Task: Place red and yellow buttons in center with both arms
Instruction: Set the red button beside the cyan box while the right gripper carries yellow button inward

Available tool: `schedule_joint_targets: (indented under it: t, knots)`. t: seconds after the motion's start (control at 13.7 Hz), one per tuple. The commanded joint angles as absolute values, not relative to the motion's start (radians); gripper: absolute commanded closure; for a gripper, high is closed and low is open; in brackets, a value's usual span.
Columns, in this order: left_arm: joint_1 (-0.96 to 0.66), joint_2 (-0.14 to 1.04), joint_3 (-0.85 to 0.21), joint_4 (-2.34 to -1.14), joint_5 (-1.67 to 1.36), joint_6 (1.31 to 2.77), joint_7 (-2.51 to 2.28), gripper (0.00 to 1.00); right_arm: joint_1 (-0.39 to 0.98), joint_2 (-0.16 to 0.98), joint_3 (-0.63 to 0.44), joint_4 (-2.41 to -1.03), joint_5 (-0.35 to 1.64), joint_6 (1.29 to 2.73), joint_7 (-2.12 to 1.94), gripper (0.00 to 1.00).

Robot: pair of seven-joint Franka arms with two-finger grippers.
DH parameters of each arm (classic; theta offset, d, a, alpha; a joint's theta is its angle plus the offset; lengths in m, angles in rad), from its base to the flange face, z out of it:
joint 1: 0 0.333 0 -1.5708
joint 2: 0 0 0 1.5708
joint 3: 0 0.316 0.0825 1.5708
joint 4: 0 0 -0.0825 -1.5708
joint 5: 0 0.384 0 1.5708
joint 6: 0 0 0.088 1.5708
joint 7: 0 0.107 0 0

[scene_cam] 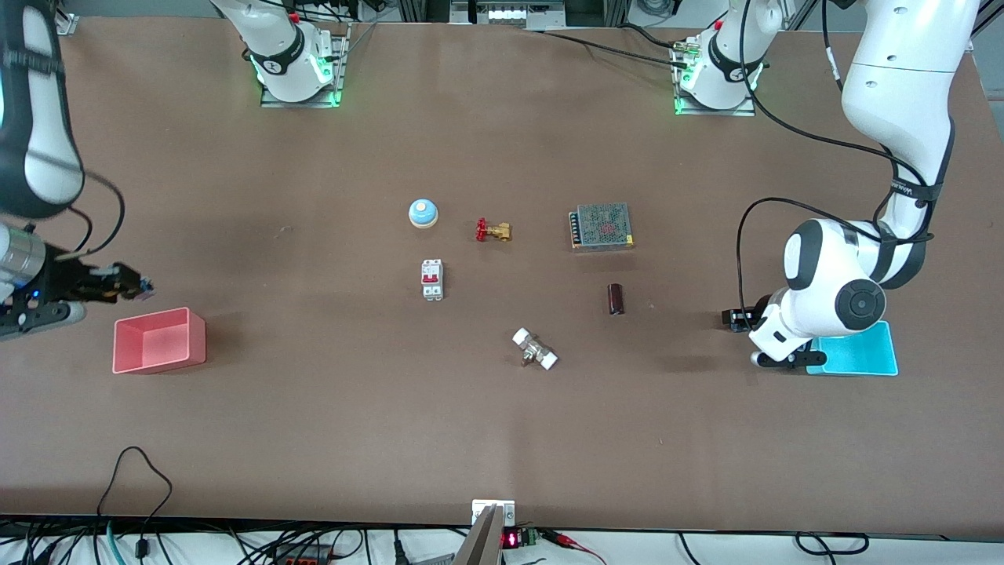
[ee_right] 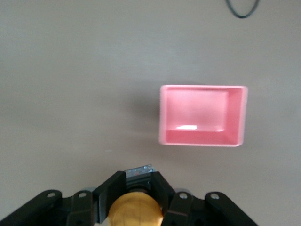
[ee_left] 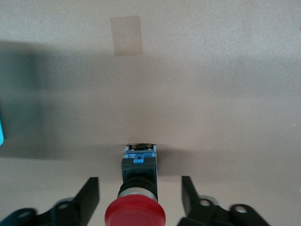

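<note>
Pink bin (scene_cam: 159, 340) sits at the right arm's end of the table, open top, nothing visible inside (ee_right: 202, 115). Cyan bin (scene_cam: 859, 351) at the left arm's end, partly hidden by the left arm's wrist; its contents cannot be told. Right gripper (ee_right: 135, 197) hangs in the air near the pink bin (scene_cam: 125, 286), fingers closed tight on the yellow button (ee_right: 135, 209). Left gripper (ee_left: 140, 200) sits low just beside the cyan bin (scene_cam: 737, 318), fingers spread wide and clear on both sides of the red button (ee_left: 135, 214), which rests on the brown tabletop (ee_left: 211, 84). Mid-table items: blue-and-white dome (scene_cam: 423, 213), brass valve (scene_cam: 493, 231), circuit breaker (scene_cam: 432, 279), meshed power supply (scene_cam: 602, 226), dark cylinder (scene_cam: 616, 299), white-capped fitting (scene_cam: 535, 349).
</note>
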State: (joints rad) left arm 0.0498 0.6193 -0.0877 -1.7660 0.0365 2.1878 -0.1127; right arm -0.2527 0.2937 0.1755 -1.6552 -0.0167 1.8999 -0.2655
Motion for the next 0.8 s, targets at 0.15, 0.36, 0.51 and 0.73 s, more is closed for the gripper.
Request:
schedule_joint_targets:
  t: [0.15, 0.36, 0.51, 0.73]
  knots:
    - [0.055, 0.503, -0.091, -1.784, 0.031, 2.125, -0.114, 0.0, -0.108, 0.256, 0.285, -1.768, -0.028, 1.965, 0.165, 0.93]
    - [0.058, 0.405, -0.089, -1.769, 0.034, 2.07, -0.103, 0.0, -0.04, 0.265, 0.295, -1.945, -0.043, 2.233, 0.296, 0.93]
    - [0.058, 0.355, -0.087, -1.72, 0.034, 2.01, -0.11, 0.0, -0.019, 0.29, 0.295, -1.977, -0.063, 2.289, 0.305, 0.93]
    - [0.049, 0.339, -0.095, -1.556, 0.046, 1.79, -0.106, 0.0, 0.02, 0.33, 0.295, -1.979, -0.109, 2.31, 0.369, 0.93]
